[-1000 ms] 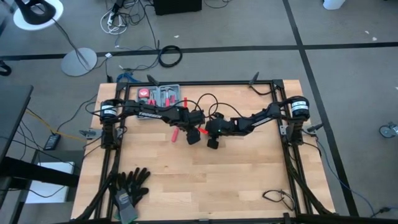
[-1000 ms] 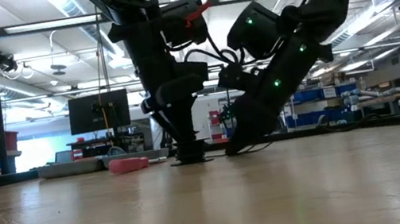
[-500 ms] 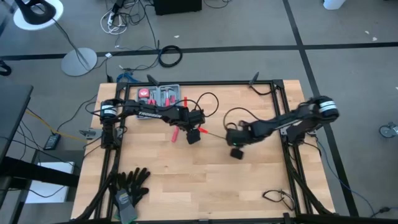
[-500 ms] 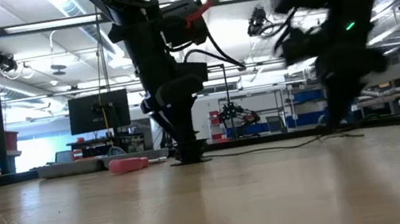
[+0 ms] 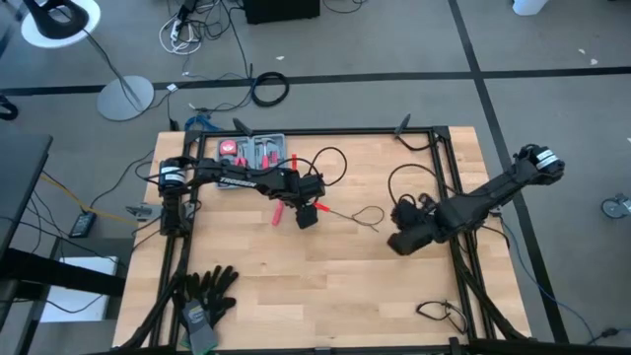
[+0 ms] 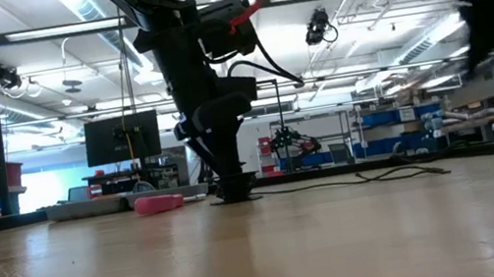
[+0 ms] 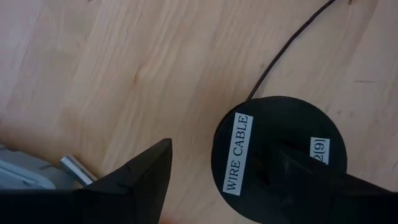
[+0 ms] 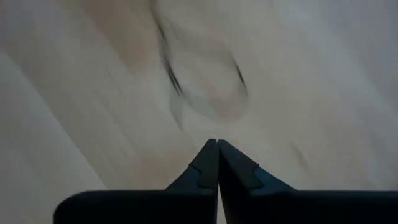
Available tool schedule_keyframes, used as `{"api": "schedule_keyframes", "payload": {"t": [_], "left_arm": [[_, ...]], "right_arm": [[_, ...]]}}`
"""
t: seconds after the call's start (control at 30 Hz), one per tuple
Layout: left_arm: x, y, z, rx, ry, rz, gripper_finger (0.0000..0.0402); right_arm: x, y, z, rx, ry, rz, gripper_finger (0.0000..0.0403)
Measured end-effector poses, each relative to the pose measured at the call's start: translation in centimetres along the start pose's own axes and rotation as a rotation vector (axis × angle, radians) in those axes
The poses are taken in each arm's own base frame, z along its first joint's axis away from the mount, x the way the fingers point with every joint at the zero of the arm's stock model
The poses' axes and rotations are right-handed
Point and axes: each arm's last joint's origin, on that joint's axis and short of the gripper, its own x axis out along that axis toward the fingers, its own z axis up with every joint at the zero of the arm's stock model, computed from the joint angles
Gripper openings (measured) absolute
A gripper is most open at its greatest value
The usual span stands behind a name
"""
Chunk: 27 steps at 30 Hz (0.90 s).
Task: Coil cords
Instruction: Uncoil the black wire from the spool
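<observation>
Wire trails from left gripper, pinning its puck, to a loop short of closed right gripper.

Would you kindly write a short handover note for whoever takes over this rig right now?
Left gripper: at table centre, holding the black "WIRE CABLE" spool down on the wood.
Right gripper: fingers shut, over the table's right side; the blur hides whether it pinches wire.
Cord: runs from the spool rightward, ending in a small loop on the table.
Done: wire drawn out.
Left: form the coils.
</observation>
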Motion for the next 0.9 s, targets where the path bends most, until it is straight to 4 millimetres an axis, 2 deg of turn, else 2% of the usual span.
{"api": "schedule_keyframes", "payload": {"t": [0.17,0.3,0.43,0.63,0.77,0.9], "left_arm": [[0.0,0.0,0.0,0.0,0.0,0.0,0.0257],[0.0,0.0,0.0,0.0,-0.002,-0.001,0.0257],[0.0,0.0,0.0,0.0,-0.001,-0.001,0.0257],[0.0,0.0,0.0,0.0,0.003,-0.009,0.0257],[0.0,0.0,0.0,0.0,0.005,-0.013,0.0257],[0.0,0.0,0.0,0.0,0.005,-0.014,0.0257]], "right_arm": [[0.4,2.7,3.0,-0.117,-0.326,0.109,0.0021],[2.9,4.6,5.4,-0.212,-0.42,0.103,0.0047],[6.8,5.9,7.1,-0.276,-0.433,0.063,0.0084],[12.4,6.5,8.9,-0.325,-0.424,0.037,0.0141],[15.1,6.5,9.7,-0.332,-0.414,0.126,0.017],[17.0,5.9,10.0,-0.294,-0.363,0.129,0.0181]]}}
